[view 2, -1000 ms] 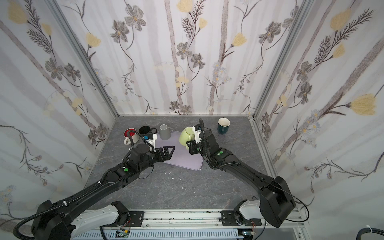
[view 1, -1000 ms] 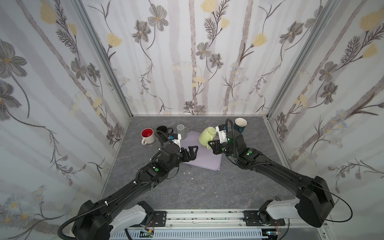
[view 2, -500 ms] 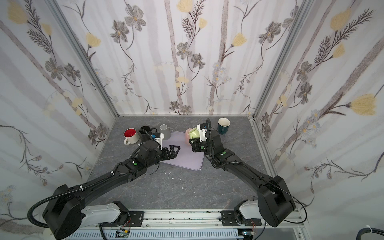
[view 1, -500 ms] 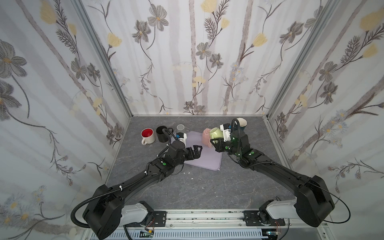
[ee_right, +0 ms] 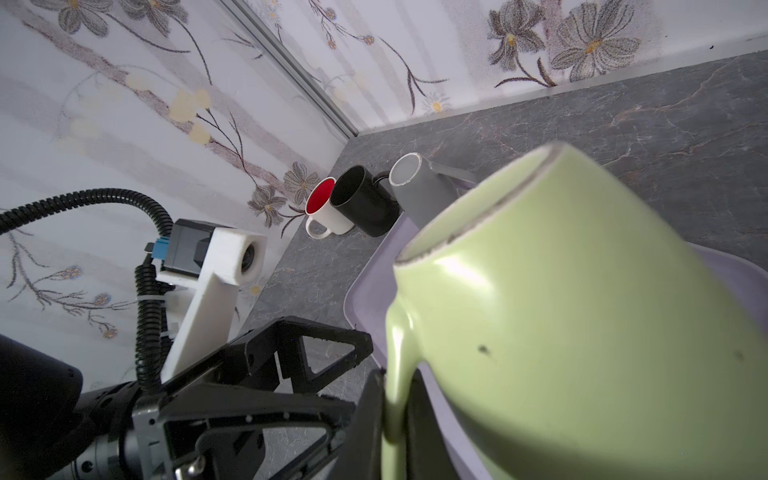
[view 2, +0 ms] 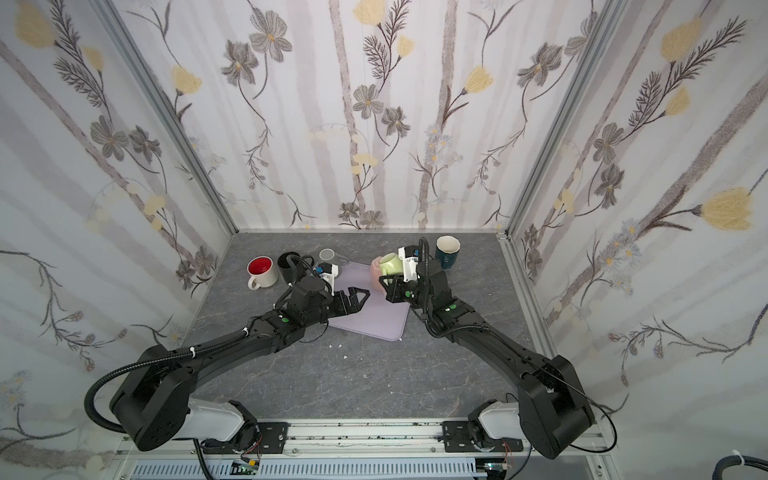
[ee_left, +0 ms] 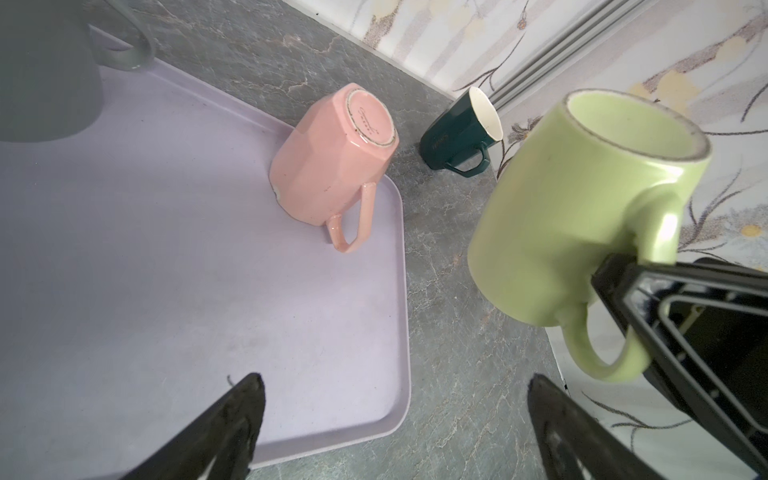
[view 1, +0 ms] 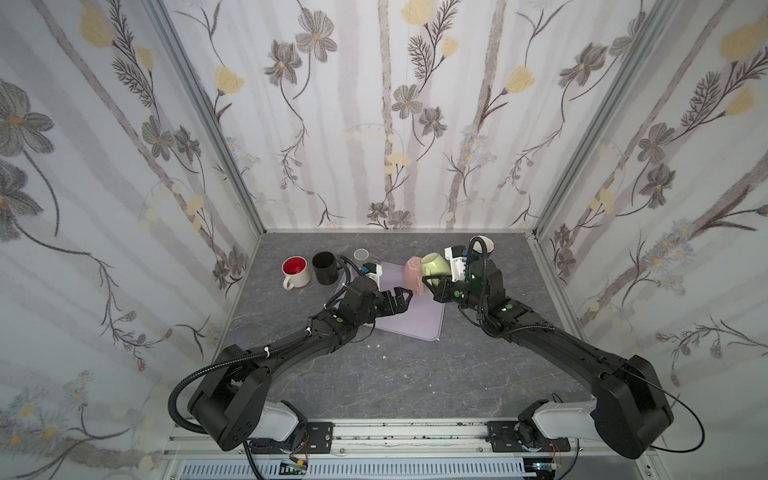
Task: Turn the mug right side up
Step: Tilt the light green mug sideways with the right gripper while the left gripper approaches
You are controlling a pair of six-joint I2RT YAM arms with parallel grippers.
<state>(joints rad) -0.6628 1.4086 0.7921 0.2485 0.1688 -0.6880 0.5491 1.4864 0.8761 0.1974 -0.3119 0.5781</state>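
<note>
1. Since a second earlier, the glossy light-green ceramic mug [view 1: 436, 266] had shifted to the right with the same end still up, and the left end effector [view 1: 401, 299] had advanced over the flat lilac plastic tray [view 1: 415, 328].
2. Clenched on the mug's handle, the right end effector [view 1: 433, 291] held it aloft near the tray's far right corner.
3. In a top view the mug sat at 12 o'clock from that end effector, its long axis near upright but tilted. The left one, spread wide and empty, lay at 8 o'clock from the mug, so setting it on the worktop looked like the right arm's job.

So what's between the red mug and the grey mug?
The black mug stands between the red mug and the grey mug; both top views show it.
</note>
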